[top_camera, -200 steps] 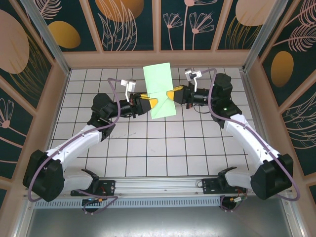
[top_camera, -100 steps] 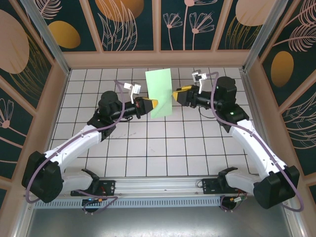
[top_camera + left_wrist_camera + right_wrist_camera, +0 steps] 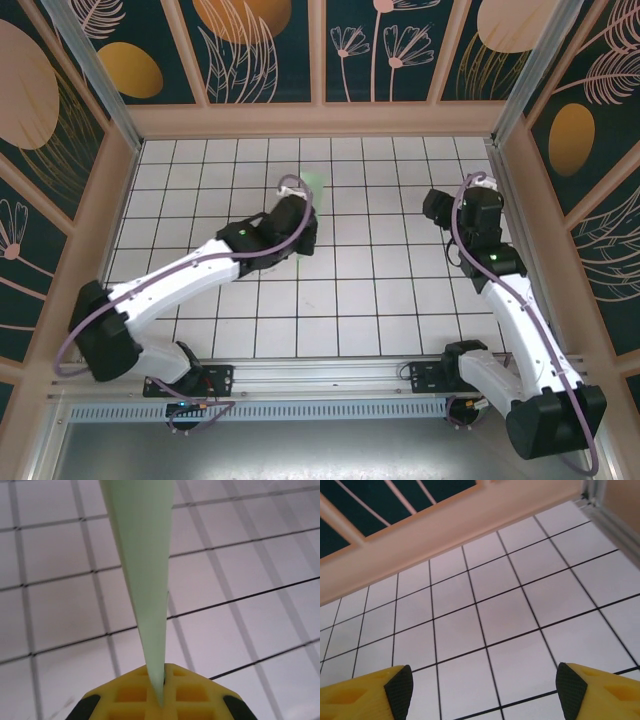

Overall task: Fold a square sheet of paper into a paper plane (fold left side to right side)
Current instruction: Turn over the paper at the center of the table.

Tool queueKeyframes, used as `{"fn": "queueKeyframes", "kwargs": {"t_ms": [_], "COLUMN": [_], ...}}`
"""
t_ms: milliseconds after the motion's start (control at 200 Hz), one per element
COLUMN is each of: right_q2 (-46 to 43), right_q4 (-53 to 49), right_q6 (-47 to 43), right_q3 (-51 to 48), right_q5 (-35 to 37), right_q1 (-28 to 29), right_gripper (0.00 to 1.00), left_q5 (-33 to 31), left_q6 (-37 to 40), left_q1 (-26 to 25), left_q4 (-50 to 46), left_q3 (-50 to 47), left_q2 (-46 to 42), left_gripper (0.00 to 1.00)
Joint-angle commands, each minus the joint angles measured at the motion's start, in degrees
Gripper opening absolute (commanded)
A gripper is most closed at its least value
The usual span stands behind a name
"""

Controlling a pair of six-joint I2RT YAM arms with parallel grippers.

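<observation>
Left pincer clamps the paper edge-on over the desk, right pincer wide: lay it flat before creasing.

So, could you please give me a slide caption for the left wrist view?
Close-up: the left gripper shut on the pale-green sheet of paper, seen edge-on against the white gridded table.

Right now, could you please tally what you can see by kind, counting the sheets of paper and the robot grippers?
Sheets of pale-green paper: 1
Grippers: 2, the left gripper shut on the paper and the right gripper open
Total: 3
</observation>
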Motion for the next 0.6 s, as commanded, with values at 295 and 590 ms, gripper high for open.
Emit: {"fn": "queueKeyframes", "kwargs": {"t_ms": [295, 590], "right_q2": [-1.1, -1.4], "right_q4": [2.5, 1.5], "right_q6": [3.3, 4.0], "right_q3": [-3.1, -3.8], "right_q5": [0.9, -0.3], "right_q1": [-0.8, -0.7], "right_gripper": [0.79, 0.79], "left_q5": [-10.4, -4.8], "left_q6": [-14.0, -8.6], "left_q1": [-3.5, -3.5], "left_q4": [-30.6, -34.0], "left_q3": [15.5, 24.5], "left_q2": [23.0, 32.2], "left_gripper": [0.0, 0.03]}}
